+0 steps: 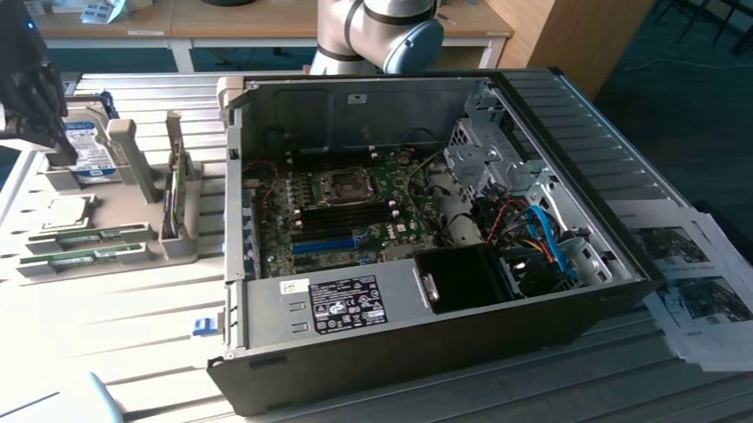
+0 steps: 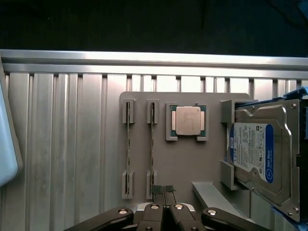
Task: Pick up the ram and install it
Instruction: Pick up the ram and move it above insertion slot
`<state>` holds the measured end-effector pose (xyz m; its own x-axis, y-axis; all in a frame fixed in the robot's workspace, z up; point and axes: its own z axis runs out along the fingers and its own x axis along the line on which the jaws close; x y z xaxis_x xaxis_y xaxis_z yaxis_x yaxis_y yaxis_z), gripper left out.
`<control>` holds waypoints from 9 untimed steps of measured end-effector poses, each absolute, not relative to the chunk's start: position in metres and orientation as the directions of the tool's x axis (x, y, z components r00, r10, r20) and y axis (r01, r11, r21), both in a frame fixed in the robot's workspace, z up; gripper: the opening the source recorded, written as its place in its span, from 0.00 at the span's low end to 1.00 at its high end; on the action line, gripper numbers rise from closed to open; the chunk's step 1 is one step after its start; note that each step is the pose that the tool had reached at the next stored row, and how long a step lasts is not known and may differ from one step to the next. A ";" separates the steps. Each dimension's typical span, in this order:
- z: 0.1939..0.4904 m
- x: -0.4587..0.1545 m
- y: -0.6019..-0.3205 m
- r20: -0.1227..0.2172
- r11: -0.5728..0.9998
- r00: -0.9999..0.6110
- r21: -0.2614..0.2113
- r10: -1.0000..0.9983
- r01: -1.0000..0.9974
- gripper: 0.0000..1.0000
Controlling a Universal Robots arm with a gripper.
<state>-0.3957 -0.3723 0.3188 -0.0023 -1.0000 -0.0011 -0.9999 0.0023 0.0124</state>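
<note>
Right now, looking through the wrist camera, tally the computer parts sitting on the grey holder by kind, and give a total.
Ram sticks: 2
Processor: 1
Hard drive: 1
Total: 4

Note on your arm (image 1: 379, 31): one grey joint with a blue cap stands at the top middle of the exterior view. Your wrist end (image 1: 30, 92) is a dark, tilted shape at the exterior view's far left, its lower tip pointing down and toward the exterior view's right. Your gripper (image 2: 162, 189), seen in the wrist view, has its two fingers (image 2: 153, 214) lying side by side, with the textured pads (image 2: 157, 188) pressed flat together. The outer links (image 2: 103, 219) splay out to either side.
</note>
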 end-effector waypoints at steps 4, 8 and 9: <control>0.315 -0.396 -0.372 -0.001 0.002 -0.002 0.012 -1.000 -1.000 0.10; 0.310 -0.396 -0.372 -0.001 0.002 -0.002 0.012 -1.000 -1.000 0.10; 0.309 -0.396 -0.372 -0.001 0.002 -0.002 0.012 -1.000 -1.000 0.10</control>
<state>-0.3957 -0.3723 0.3091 -0.0023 -1.0000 -0.0011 -0.9999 0.0023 0.0124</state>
